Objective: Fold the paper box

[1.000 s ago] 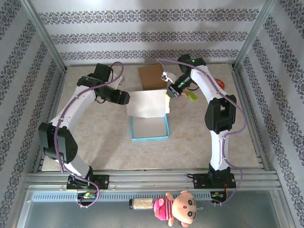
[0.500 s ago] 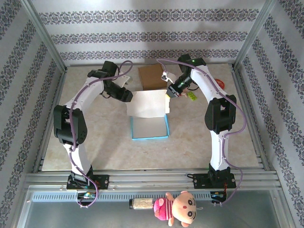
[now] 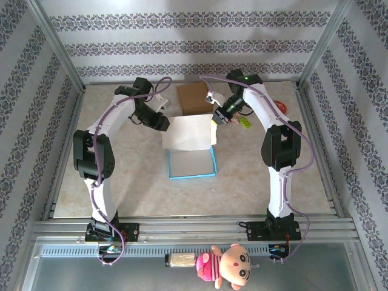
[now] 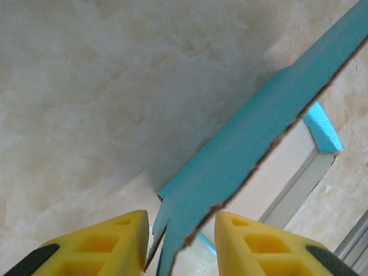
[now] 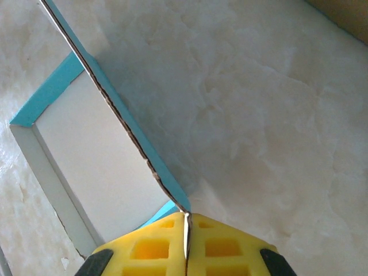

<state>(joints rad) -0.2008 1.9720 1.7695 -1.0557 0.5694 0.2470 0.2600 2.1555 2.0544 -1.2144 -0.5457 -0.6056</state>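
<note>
Right jaws first: they're clamped flat together on the flap of the box. From my right wrist camera, the two yellow fingers meet with the ragged cardboard edge pinched right in the seam between them. That grip is at the flap's far right corner.

Left jaws are another story. They sit at the far left corner of the flap and they're parted. On my left wrist camera, the teal side of the flap runs down between the fingertips. I can see a sliver of daylight beside the left one, so they're straddling the cardboard and not biting it, as far as I can tell.

The box itself sits flat in the middle of the table, between my two arms and closer to my bases than to the back wall. It has blue walls outside and is white inside. The flap comes up off its far side, held tilted up off the table, with its white face to the overhead camera.

Other stuff around:
- A brown carton is just behind the flap, near the back wall.
- Something small and yellow-green lies on the table beside my right wrist, but it's too small to make out.
- A plush doll lies on the front rail, below my bases.
</note>
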